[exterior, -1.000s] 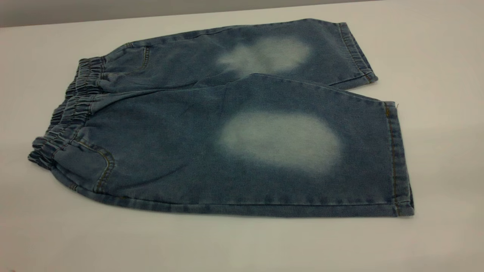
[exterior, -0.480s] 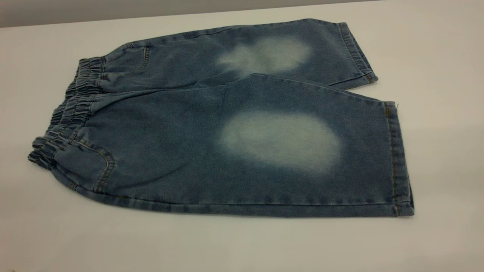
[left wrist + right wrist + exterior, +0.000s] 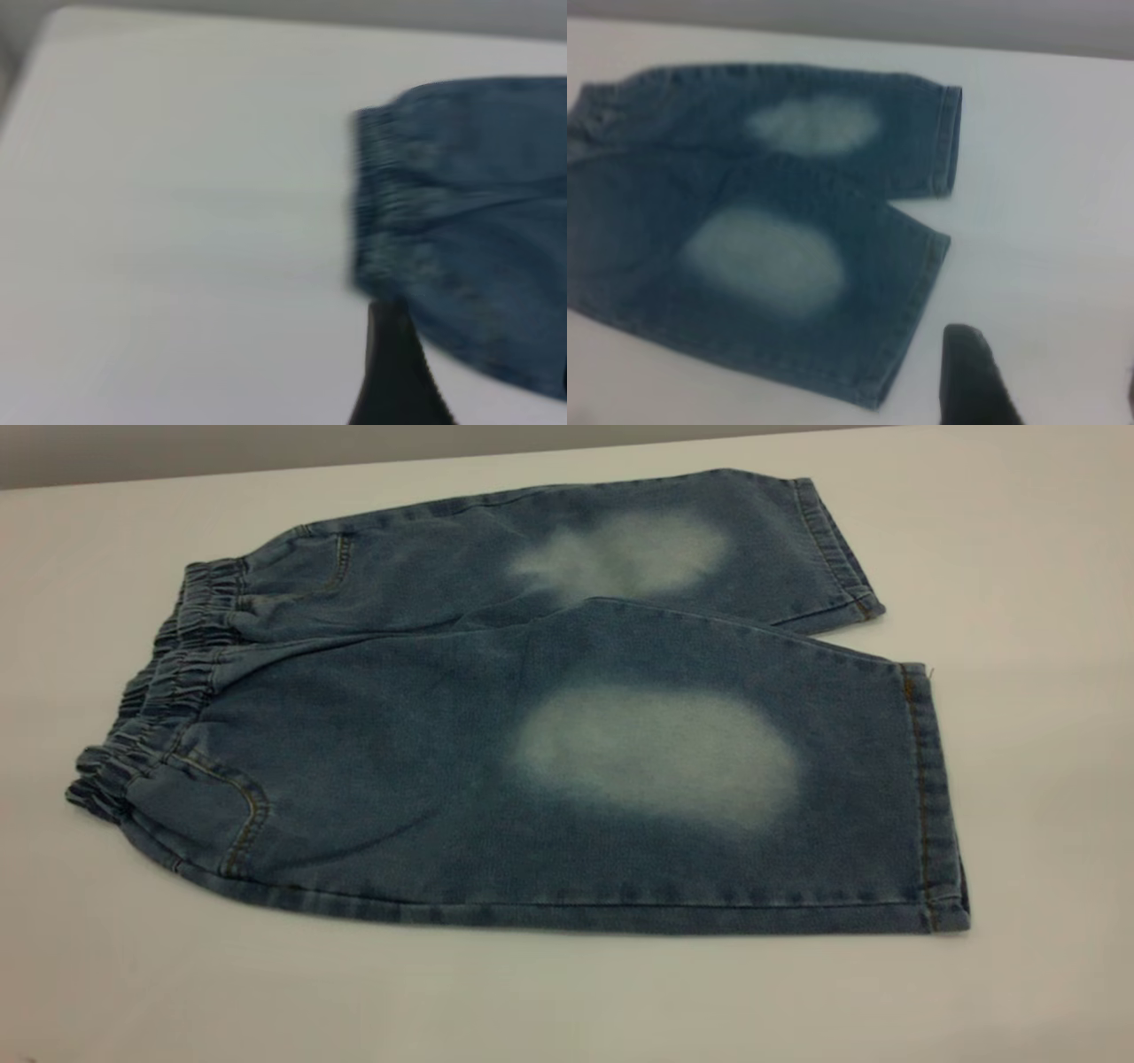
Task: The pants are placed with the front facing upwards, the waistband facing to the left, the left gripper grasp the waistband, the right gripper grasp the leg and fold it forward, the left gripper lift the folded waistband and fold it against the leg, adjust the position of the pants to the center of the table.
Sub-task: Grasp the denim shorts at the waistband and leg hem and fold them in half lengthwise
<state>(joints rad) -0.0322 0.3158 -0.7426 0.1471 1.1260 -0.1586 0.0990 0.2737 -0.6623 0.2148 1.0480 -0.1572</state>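
Note:
The pants (image 3: 532, 717), blue denim shorts with a pale patch on each leg, lie flat on the white table (image 3: 1019, 558). The ruffled waistband (image 3: 159, 691) points left and the leg hems (image 3: 926, 797) point right. Neither gripper shows in the exterior view. In the left wrist view the left gripper (image 3: 478, 376) hovers open beside the waistband (image 3: 381, 204), one black finger (image 3: 390, 363) over its corner, holding nothing. In the right wrist view the right gripper (image 3: 1050, 381) hangs open over bare table just off the near leg's hem (image 3: 917, 310), its black finger (image 3: 970, 372) clear of the cloth.
White tabletop (image 3: 532, 1001) surrounds the shorts on all sides. Its far edge (image 3: 266, 467) runs close behind the upper leg, with a grey wall beyond.

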